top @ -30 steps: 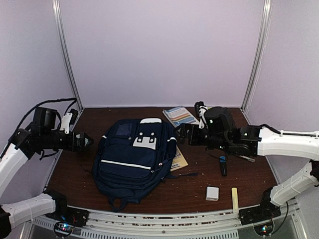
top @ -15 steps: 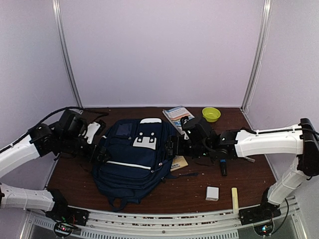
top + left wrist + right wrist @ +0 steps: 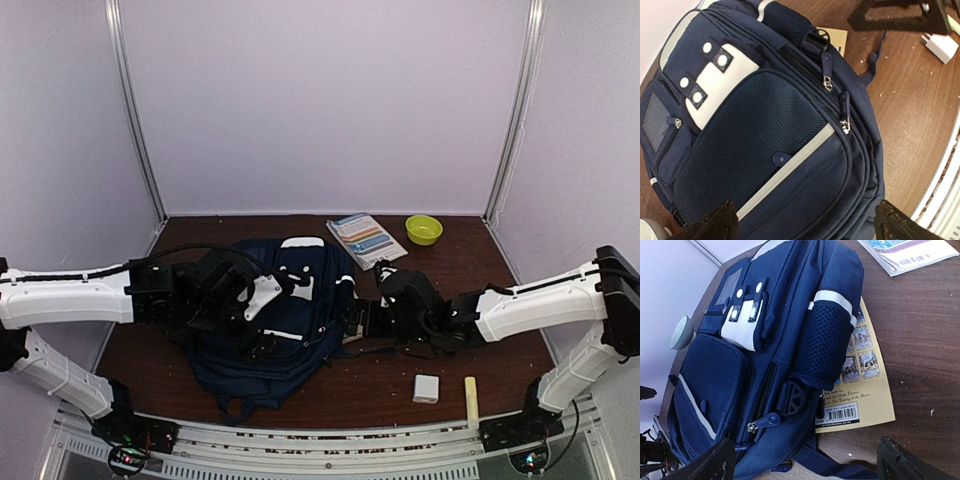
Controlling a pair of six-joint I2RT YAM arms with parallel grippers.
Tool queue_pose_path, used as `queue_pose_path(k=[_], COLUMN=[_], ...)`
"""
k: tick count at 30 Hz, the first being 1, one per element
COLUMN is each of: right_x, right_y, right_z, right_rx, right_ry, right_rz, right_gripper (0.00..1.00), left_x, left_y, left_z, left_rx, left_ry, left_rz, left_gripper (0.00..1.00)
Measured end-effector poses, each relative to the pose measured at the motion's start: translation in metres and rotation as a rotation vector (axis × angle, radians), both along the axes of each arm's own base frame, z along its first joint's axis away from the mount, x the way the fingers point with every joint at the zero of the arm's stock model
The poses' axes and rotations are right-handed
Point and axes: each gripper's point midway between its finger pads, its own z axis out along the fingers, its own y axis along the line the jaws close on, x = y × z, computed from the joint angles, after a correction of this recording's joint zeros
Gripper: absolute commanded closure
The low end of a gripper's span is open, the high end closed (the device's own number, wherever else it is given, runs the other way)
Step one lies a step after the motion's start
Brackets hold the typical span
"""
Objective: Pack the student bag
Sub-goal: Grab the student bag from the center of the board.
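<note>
The dark brown wooden bench (image 3: 455, 275) carries everything. The student bag (image 3: 240, 375), a large navy-blue fabric backpack with a white stripe, lies flat on it left of centre. Its front faces up and its long axis runs far to near, top end at the far side.

The left hand (image 3: 805, 227) hangs directly over the bag's front pocket, fingers spread wide and holding nothing. The right hand (image 3: 807, 465) sits low at the bag's right flank, pointing left at it, equally wide apart and empty.

A yellow paperback book (image 3: 860, 385) lies partly tucked under that right flank. The metal zip pulls (image 3: 845, 117) sit along the same side, so the right hand looks nearer to them, while the left is better placed to pin the bag down.
</note>
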Motion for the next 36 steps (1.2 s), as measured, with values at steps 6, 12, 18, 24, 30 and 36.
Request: queue_pose_path(k=[6,12,18,24,30,36], right_x=[-0.001,-0.003,-0.009,-0.009,-0.009,-0.011], right_y=[-0.014,-0.032,-0.053,-0.059,-0.06,-0.062], right_z=[0.032,0.083,0.099,0.093,0.09,0.079], right_rx=[0.003,0.034,0.041,0.012,0.009,0.008], right_ry=[-0.032,-0.082,-0.121,-0.136,-0.146,-0.149], right_rz=[-0.036,-0.076,-0.1,-0.102,-0.097,-0.093], right_gripper=[0.01,0.0,0.0,0.0,0.0,0.0], left_x=[-0.011,-0.007,0.004,0.012,0.021,0.022], left_y=[-0.016,-0.026,-0.028,-0.034,-0.032,-0.033], left_z=[-0.019,-0.033,-0.047,-0.064,-0.052,-0.056], left_rx=[0.035,0.073,0.144,0.221,0.252,0.277], left_ry=[-0.036,-0.072,-0.115,-0.122,-0.169,-0.178], left_rz=[-0.098,-0.133,-0.142,-0.149,-0.124,-0.143], left_gripper=[0.08,0.11,0.2,0.23,0.28,0.41])
